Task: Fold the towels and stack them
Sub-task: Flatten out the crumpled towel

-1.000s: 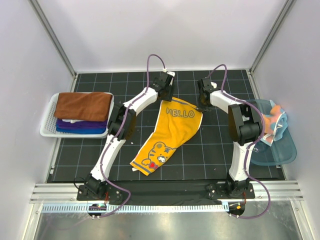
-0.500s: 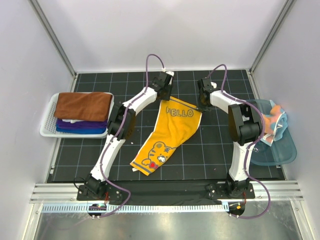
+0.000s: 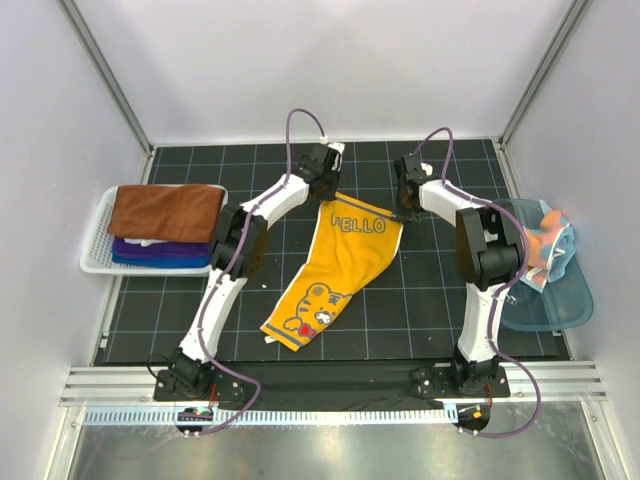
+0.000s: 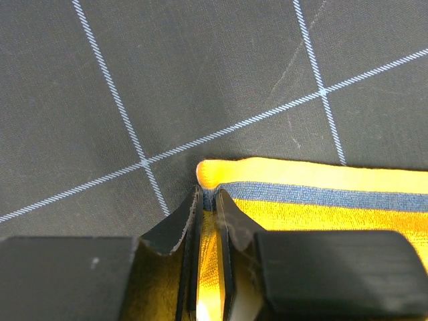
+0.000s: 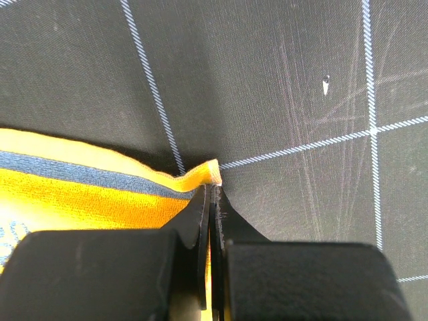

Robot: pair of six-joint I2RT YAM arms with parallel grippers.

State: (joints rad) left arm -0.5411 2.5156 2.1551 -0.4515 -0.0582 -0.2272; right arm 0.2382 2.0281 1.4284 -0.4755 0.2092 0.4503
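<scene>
Your yellow towel [image 3: 340, 265] lies on the counter [image 3: 425, 300], its long axis slanting from the far "HELLO" edge to the tiger end at near left. Your left gripper [image 4: 208, 199] pinches the far-left corner and your right gripper [image 5: 211, 192] clamps the far-right one.

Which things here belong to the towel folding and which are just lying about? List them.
Job: yellow towel, pinched at its far corners by left claw and right claw; folded towel stack; crumpled towels.
Lying about: white basket; teal tub; black grid mat.
</scene>
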